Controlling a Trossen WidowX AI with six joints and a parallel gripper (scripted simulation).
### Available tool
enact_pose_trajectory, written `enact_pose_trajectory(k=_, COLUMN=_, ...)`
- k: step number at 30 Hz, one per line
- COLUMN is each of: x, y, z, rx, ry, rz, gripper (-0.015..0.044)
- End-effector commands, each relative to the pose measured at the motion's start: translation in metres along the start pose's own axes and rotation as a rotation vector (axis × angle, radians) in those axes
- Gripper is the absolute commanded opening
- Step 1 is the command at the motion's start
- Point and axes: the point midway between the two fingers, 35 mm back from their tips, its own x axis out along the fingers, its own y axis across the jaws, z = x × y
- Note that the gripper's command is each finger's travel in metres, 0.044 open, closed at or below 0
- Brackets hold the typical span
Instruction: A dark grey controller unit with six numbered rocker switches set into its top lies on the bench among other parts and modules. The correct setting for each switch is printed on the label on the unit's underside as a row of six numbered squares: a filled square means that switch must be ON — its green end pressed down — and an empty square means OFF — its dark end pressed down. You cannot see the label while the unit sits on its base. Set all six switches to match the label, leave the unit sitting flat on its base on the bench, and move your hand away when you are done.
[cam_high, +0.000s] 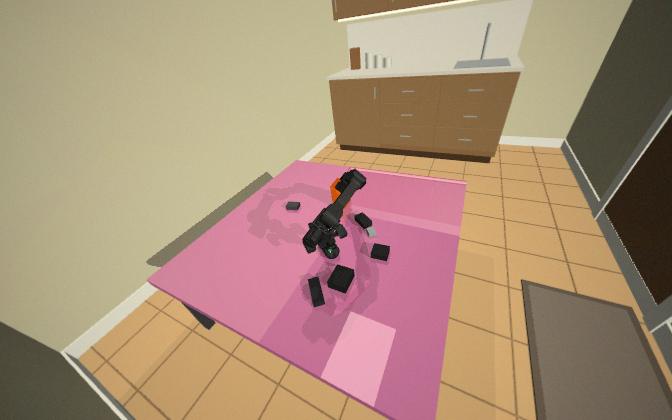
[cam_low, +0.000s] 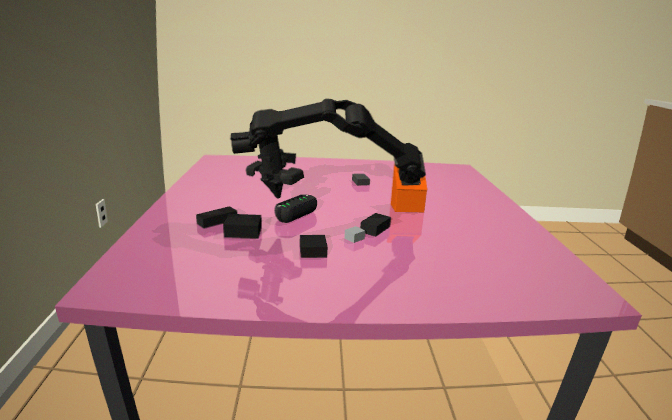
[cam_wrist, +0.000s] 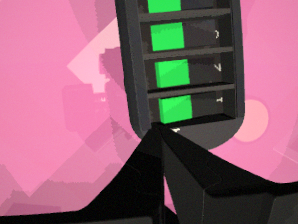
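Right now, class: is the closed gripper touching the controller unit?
Apart: the exterior view shows pink table between the gripper tip and the controller unit below it.

- The table (cam_low: 450, 280) is pink.
- The controller unit (cam_low: 296, 207) is dark grey, and its switches (cam_wrist: 166, 35) have bright green ends.
- The arm's base block (cam_low: 409, 196) is orange.
- The gripper (cam_low: 276, 189) is black.
- One small block (cam_low: 355, 234) is light grey.
- The floor (cam_low: 300, 380) has orange-brown tiles.
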Motion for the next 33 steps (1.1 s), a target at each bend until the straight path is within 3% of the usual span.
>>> enact_pose_trajectory(k=1, x=0.002, y=0.017, z=0.0, rx=-0.037, ry=0.007, rz=-0.041, gripper=0.0)
enact_pose_trajectory(k=33, x=0.043, y=0.036, z=0.001, rx=-0.061, ry=0.127, rz=-0.187, gripper=0.0)
